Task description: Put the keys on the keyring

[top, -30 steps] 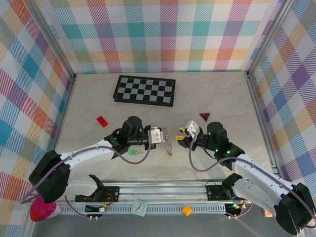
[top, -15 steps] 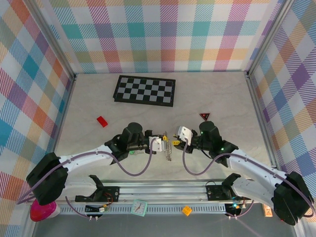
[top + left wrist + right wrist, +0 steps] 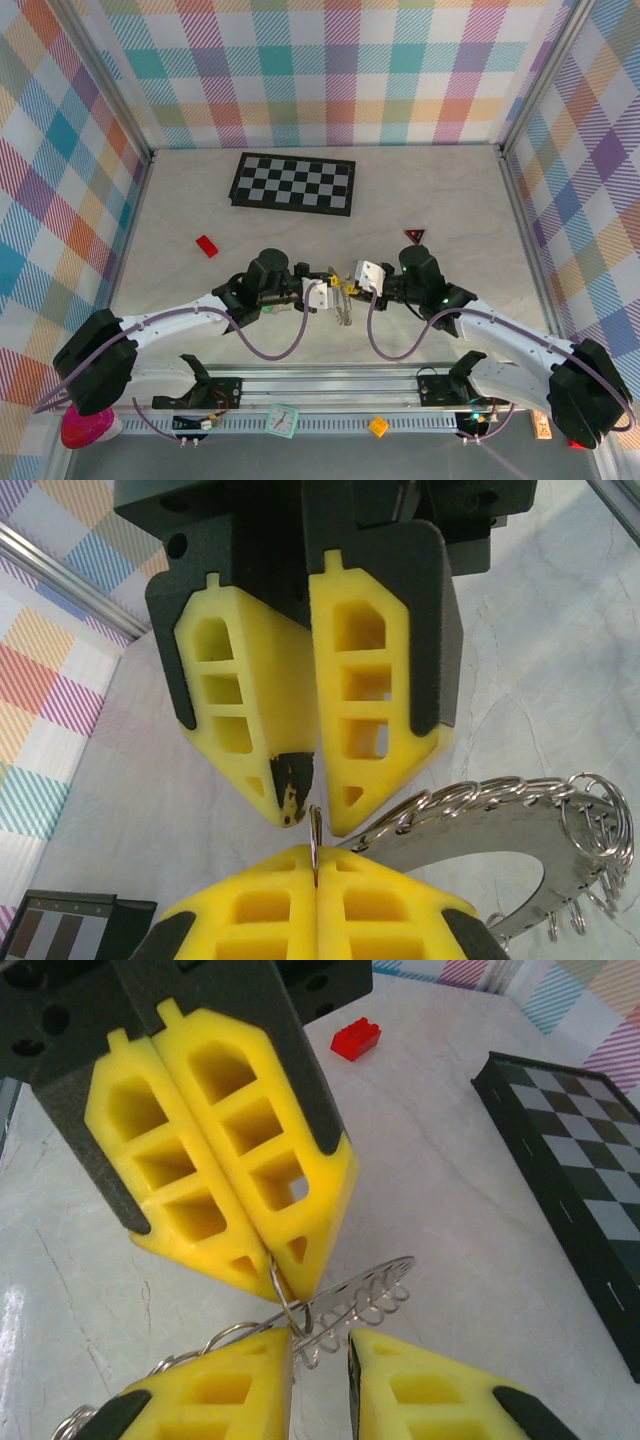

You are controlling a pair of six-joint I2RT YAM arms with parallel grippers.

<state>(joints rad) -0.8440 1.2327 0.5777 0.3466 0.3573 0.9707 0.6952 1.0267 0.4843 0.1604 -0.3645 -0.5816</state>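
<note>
Grey metal catches the eye at lower centre of the top view: the keyring (image 3: pixel 343 308) hangs between the two arms, just above the pale worktop (image 3: pixel 180 200). The left gripper (image 3: pixel 328 286) and right gripper (image 3: pixel 350 284) meet nose to nose over it. A black-and-white checkerboard (image 3: pixel 293 183) lies at upper centre, a red brick (image 3: pixel 207 246) at left, and a red triangle (image 3: pixel 414 237) right of centre. A speck of green by the left arm may be a key, though it is too small to tell.

From the left wrist, the left gripper (image 3: pixel 315 865) sits at the bottom edge, its yellow fingers pressed together with a thin wire loop pinched upright in the seam. The right gripper (image 3: pixel 313 815) comes down from the top, its tips slightly parted on either side of that wire. The keyring (image 3: pixel 470 830) curves away to the lower right, small loops fringing its rim.

From the right wrist, the left gripper (image 3: pixel 285 1280) fills the upper left, closed on a loop of the keyring (image 3: pixel 350 1300), which is seen edge-on at centre. The right gripper (image 3: pixel 320 1345) at the bottom has a narrow gap, with loops hanging in it. The red brick (image 3: pixel 357 1038) is at the top, the checkerboard (image 3: pixel 570 1160) at right.
</note>
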